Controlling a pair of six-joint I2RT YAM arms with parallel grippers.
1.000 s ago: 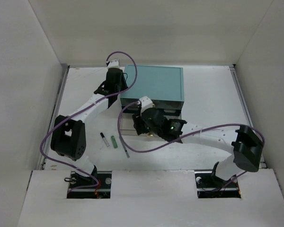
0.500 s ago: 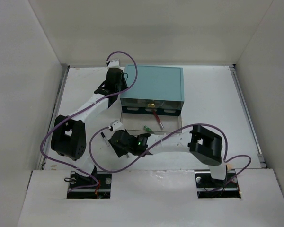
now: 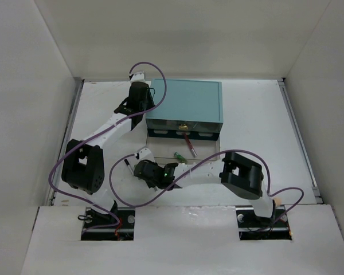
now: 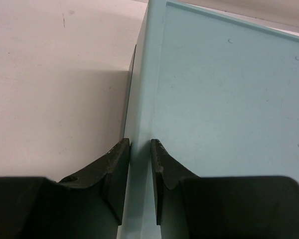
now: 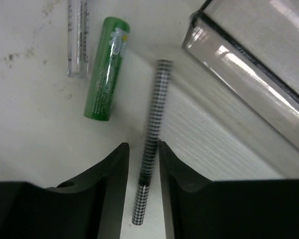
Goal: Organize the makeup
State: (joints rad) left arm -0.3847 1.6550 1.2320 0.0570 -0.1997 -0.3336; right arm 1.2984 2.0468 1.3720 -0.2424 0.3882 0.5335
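Note:
My right gripper (image 5: 143,145) is open, low over the table, its jaws either side of a thin grey checkered pencil (image 5: 153,124); the right finger touches it. A short green stick (image 5: 106,69) and a clear black-and-white tube (image 5: 77,35) lie just beyond. From above the gripper (image 3: 148,172) covers pencil and stick; the tube (image 3: 126,166) shows. A red pencil (image 3: 190,143) and a small green piece (image 3: 178,155) lie in the open clear drawer (image 3: 218,150). My left gripper (image 4: 139,142) is shut on the teal drawer box's (image 4: 229,99) left top edge.
The teal box (image 3: 186,100) stands at the back middle, its clear drawer pulled out toward me; the drawer's corner (image 5: 229,55) is right of my right gripper. White walls close the table's sides and back. A purple cable loops by each arm.
My right gripper has left the drawer front, swung down-left to the table and come down over the checkered pencil. The drawer's contents now show. The left arm has not moved.

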